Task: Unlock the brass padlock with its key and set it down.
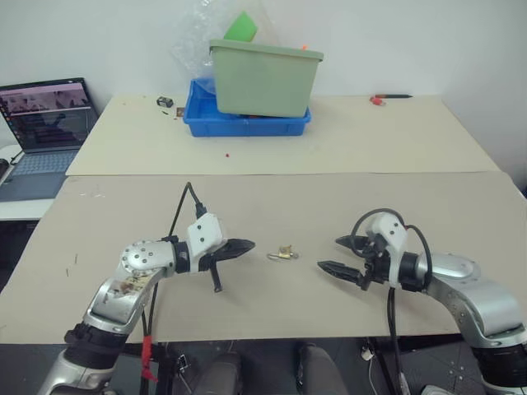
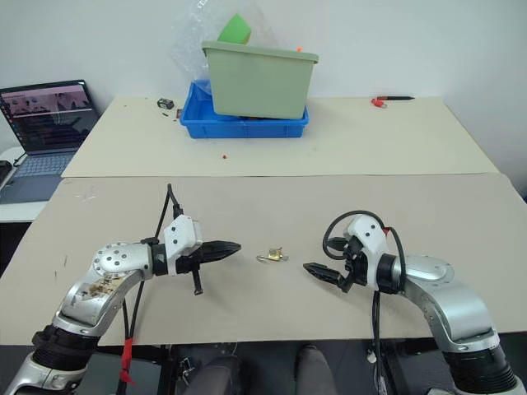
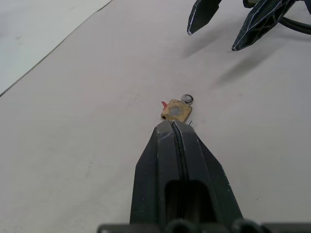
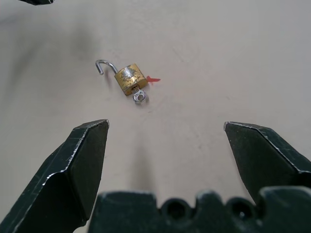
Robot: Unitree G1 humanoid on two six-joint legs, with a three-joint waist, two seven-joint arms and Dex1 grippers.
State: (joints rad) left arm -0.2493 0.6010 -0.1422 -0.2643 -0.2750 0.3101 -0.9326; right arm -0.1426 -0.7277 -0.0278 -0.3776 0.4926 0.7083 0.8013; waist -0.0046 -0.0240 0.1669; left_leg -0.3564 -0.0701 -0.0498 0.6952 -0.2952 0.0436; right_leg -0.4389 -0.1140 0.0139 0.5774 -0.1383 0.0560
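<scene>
The brass padlock [image 4: 129,78] lies flat on the beige table [image 1: 247,189] between my two grippers, its thin silvery shackle [image 4: 103,65] swung open. The key [image 4: 139,97] sticks out of the padlock's bottom, round head showing, and a small red scrap [image 4: 153,79] lies against the body. My left gripper [image 1: 251,244] is shut with nothing in it, its tip pointing at the padlock [image 3: 176,112] a short way off. On the other side my right gripper [image 1: 330,253] stands wide open, apart from the padlock [image 1: 284,253] and aimed at it.
At the back of the far table a green bin [image 1: 263,78] sits in a blue tray [image 1: 247,123], with a small dark object [image 1: 165,101] to its left. A laptop [image 1: 49,123] stands at far left. A red-tipped pen [image 1: 387,99] lies at back right.
</scene>
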